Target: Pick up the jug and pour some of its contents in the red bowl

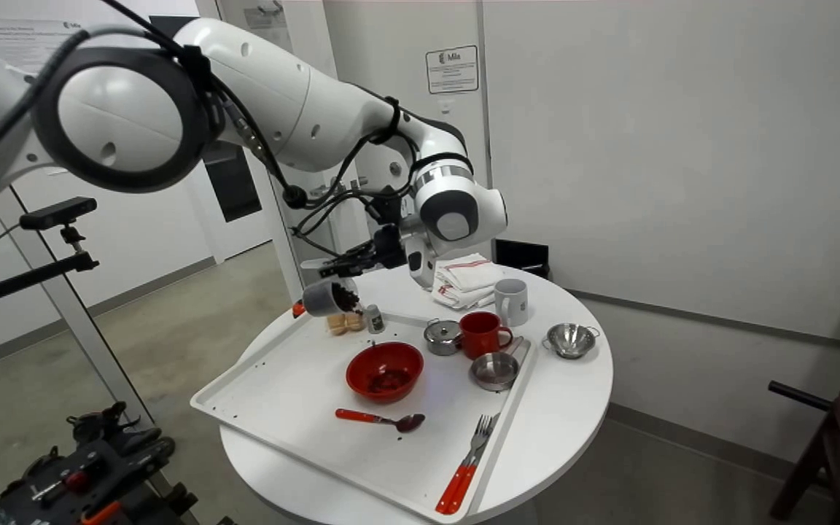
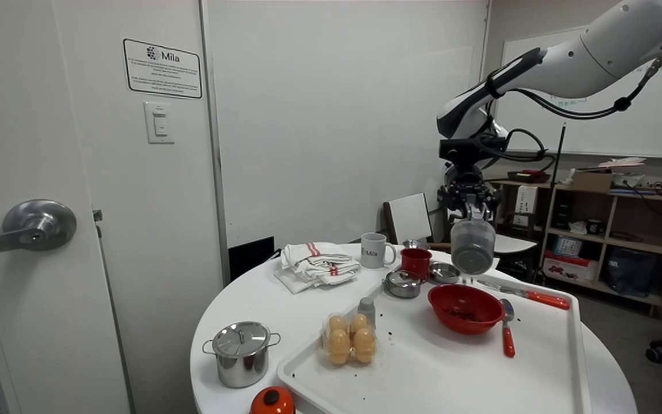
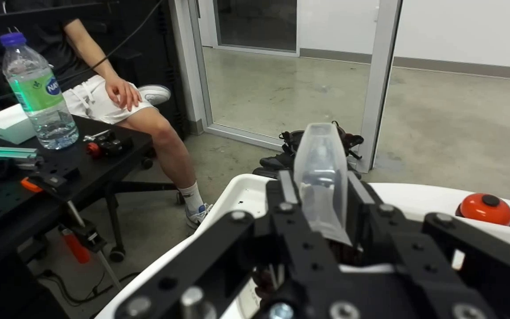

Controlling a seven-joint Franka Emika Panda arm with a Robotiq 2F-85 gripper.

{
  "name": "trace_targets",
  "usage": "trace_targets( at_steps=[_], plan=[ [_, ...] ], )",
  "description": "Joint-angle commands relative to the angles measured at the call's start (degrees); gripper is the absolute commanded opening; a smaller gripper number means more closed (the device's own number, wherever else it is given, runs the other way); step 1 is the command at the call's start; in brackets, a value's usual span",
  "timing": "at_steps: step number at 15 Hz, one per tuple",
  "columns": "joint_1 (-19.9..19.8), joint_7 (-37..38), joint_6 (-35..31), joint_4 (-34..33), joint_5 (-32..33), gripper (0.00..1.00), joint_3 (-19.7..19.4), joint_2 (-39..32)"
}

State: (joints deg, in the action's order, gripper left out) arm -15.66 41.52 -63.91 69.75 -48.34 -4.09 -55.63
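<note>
One jug (image 1: 318,299), one red bowl (image 1: 385,354), two mugs (image 1: 477,338), four eggs (image 2: 339,346), three pieces of cutlery (image 1: 358,415)

Directly on round white table (image 1: 562,408): white tray (image 1: 285,390), folded towels (image 1: 472,273), mug (image 1: 510,300), colander (image 1: 571,340), lidded steel pot (image 2: 242,361), black-knobbed orange dome (image 3: 485,212).

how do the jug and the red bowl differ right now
Look: the jug is translucent grey; the red bowl is opaque red. Size: the jug is narrower than the red bowl. Pose: the jug hangs tilted in the gripper; the red bowl sits upright on the tray. Both hold dark bits.
</note>
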Motion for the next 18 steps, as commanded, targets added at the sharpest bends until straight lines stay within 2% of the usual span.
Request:
trace_targets(
  at_steps=[1, 5, 8, 13, 18],
  plan=[
    [-0.33, 1.42, 4.03, -4.31, -2.05, 0.12, -0.21, -2.49],
    [-0.15, 1.4, 4.46, -5.16, -2.62, 0.12, -0.4, -2.96],
    [0.87, 1.38, 1.5, -3.93, -2.26, 0.12, -1.21, -1.91],
    [4.18, 2.25, -7.58, -1.8, 0.06, 0.12, -2.8, -0.35],
    [8.96, 4.66, -14.9, -0.17, 4.56, 0.12, -2.76, 0.36]
  ],
)
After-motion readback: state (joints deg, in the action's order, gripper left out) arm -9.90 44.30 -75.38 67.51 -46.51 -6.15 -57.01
